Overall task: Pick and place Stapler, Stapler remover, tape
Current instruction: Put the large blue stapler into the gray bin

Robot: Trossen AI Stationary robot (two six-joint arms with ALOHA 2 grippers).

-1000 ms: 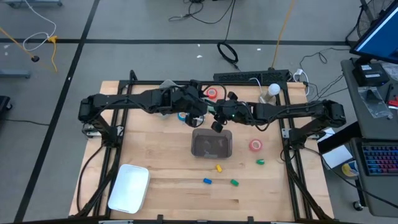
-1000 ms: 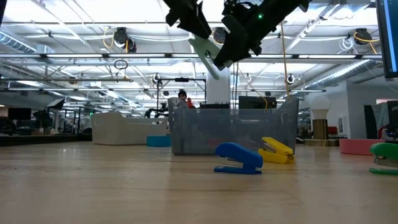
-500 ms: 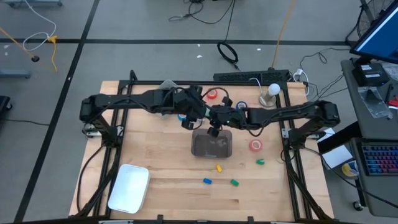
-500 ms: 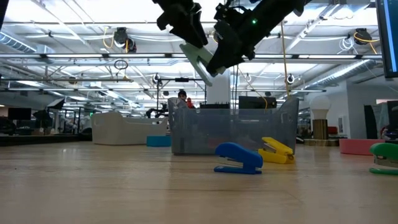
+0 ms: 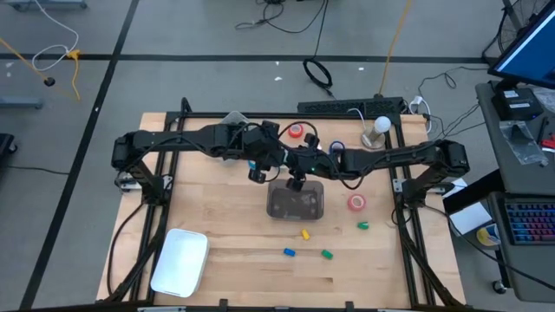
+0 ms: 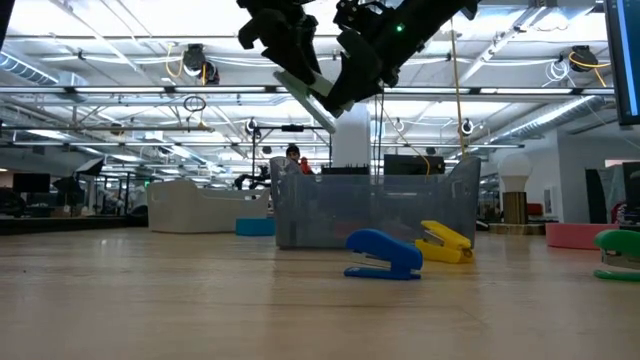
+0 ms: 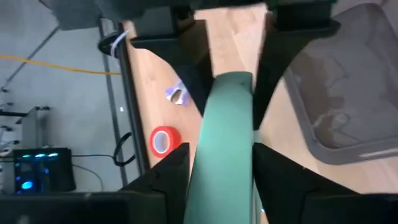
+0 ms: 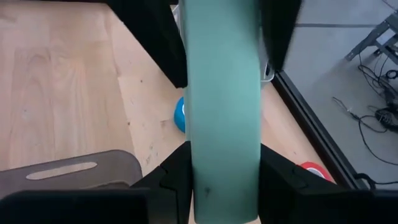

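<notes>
Item: one pale green elongated stapler (image 6: 308, 92), aloft above the far edge of the clear grey plastic bin (image 5: 296, 201), long axis tilted, spanning both claws. Right gripper clenches one end; left gripper is still closing around the other. Loose staplers on table: four. Tape rolls: four.

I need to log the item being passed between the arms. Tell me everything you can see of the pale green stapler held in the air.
The pale green stapler is a long, narrow, smooth bar that looks like matte plastic. It hangs tilted in the air above the far edge of the clear bin, touching no surface. The left gripper and right gripper each have fingers on both its sides, one near each end. Its underside and hinge are hidden.
</notes>
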